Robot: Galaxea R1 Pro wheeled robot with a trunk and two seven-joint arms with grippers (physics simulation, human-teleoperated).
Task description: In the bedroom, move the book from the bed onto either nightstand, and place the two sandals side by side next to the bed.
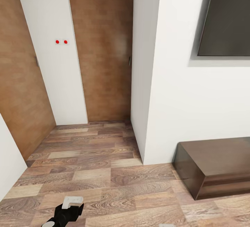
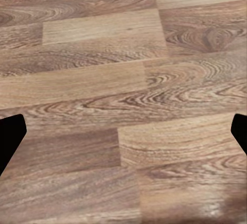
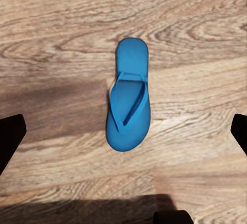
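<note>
One bright blue sandal [image 3: 128, 100] lies flat on the wood-plank floor, straps up, straight below my right gripper [image 3: 123, 136]. That gripper hovers above it, open, its two dark fingertips [image 3: 10, 136] far apart at the frame's edges and touching nothing. My left gripper [image 1: 72, 202] hangs low at the bottom of the head view, over bare floor. In the left wrist view the left gripper [image 2: 123, 131] is open too, with only floor planks between its fingers.
White walls form a corner [image 1: 146, 115] ahead, with brown wooden doors [image 1: 104, 53] at the end of a short passage. A dark screen [image 1: 225, 15] hangs on the right wall above a low dark brown cabinet [image 1: 215, 164]. Two red dots [image 1: 61, 41] mark the far wall.
</note>
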